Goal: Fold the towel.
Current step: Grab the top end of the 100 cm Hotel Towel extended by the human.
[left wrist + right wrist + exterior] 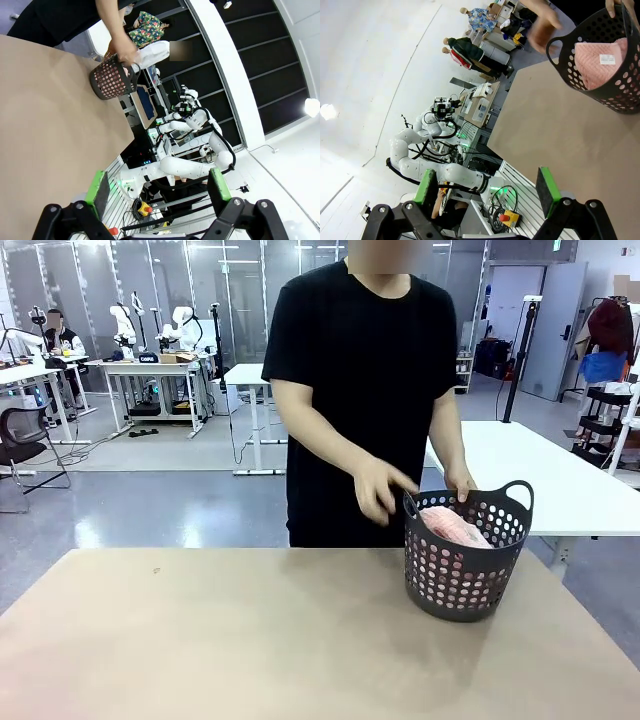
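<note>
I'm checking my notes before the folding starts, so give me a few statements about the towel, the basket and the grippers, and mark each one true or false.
1. The towel lies in the basket. True.
2. The basket stands on the floor. False: it stands on the table.
3. The left gripper and the right gripper are both open. True.
4. The left gripper holds the towel. False: it holds nothing, and the towel is in the basket.
5. The person's hand is at the basket's rim. True.
</note>
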`<action>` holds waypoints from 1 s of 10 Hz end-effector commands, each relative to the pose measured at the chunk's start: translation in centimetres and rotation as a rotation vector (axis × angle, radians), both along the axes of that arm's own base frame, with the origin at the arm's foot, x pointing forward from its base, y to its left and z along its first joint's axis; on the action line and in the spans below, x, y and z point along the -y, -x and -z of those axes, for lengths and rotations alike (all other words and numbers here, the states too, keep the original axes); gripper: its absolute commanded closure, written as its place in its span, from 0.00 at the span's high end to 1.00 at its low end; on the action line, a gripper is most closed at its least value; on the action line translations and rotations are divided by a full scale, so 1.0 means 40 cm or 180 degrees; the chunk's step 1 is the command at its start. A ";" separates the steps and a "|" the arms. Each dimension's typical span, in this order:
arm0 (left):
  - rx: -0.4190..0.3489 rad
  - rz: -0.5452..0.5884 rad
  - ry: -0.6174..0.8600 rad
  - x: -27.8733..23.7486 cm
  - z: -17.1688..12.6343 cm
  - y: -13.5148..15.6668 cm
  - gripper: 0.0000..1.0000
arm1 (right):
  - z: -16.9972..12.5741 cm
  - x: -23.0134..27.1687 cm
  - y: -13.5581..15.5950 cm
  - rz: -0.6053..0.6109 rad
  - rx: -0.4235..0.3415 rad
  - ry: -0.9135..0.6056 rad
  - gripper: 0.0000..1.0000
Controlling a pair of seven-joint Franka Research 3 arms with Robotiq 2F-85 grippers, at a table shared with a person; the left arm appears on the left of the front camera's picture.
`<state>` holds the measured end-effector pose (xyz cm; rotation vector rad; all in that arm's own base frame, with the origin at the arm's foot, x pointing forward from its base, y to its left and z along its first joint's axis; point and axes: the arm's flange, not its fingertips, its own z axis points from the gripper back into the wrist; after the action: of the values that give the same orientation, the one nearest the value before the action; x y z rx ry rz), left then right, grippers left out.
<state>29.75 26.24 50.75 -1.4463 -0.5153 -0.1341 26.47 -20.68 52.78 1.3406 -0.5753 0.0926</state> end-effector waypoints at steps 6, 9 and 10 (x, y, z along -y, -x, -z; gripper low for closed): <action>0.0017 0.0026 0.0018 -0.004 0.001 0.004 1.00 | -0.006 0.002 -0.002 -0.0008 0.0079 -0.0013 1.00; 0.0017 0.0026 0.0018 -0.004 0.001 0.004 1.00 | -0.006 0.002 -0.002 -0.0008 0.0079 -0.0013 1.00; 0.0017 0.0026 0.0018 -0.004 0.001 0.004 1.00 | -0.006 0.002 -0.002 -0.0008 0.0079 -0.0013 1.00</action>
<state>29.75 26.24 50.75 -1.4463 -0.5153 -0.1340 26.46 -20.69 52.78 1.3404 -0.5756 0.0924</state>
